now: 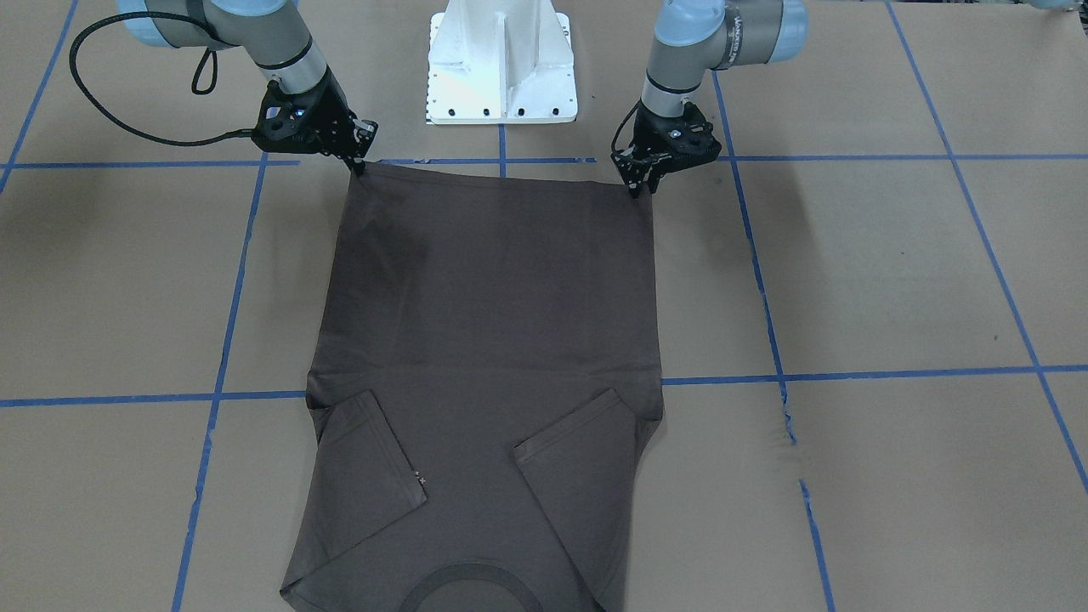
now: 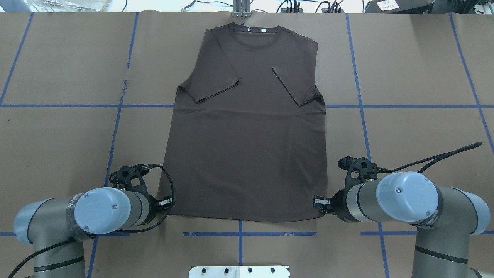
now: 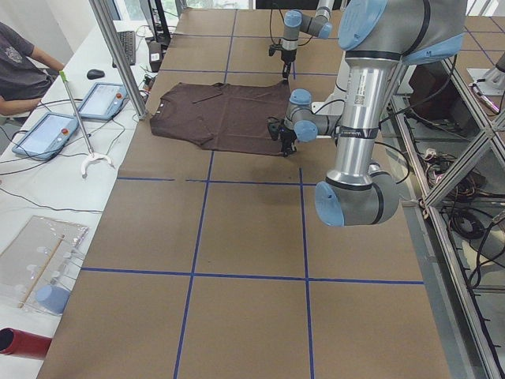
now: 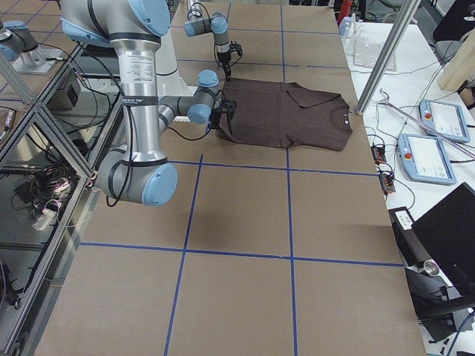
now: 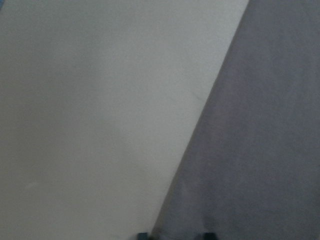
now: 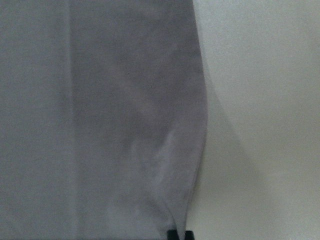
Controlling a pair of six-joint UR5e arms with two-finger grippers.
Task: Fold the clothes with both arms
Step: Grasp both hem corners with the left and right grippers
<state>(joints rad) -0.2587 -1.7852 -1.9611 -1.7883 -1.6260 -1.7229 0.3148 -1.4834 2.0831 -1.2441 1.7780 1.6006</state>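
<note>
Sleeves already lie folded in; the body folds are left, I judge. The left gripper (image 2: 166,201) sits at one hem corner, fingertips apart. The T-shirt (image 2: 247,154) lies flat mid-table, long axis running away from the robot, collar far. The right gripper (image 2: 318,201) pinches the other hem corner.

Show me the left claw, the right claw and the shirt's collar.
left claw (image 1: 636,187): front-facing view, between its fingertips.
right claw (image 1: 359,163): front-facing view, between its fingertips.
collar (image 1: 472,569): front-facing view, on the ribbed band.
</note>
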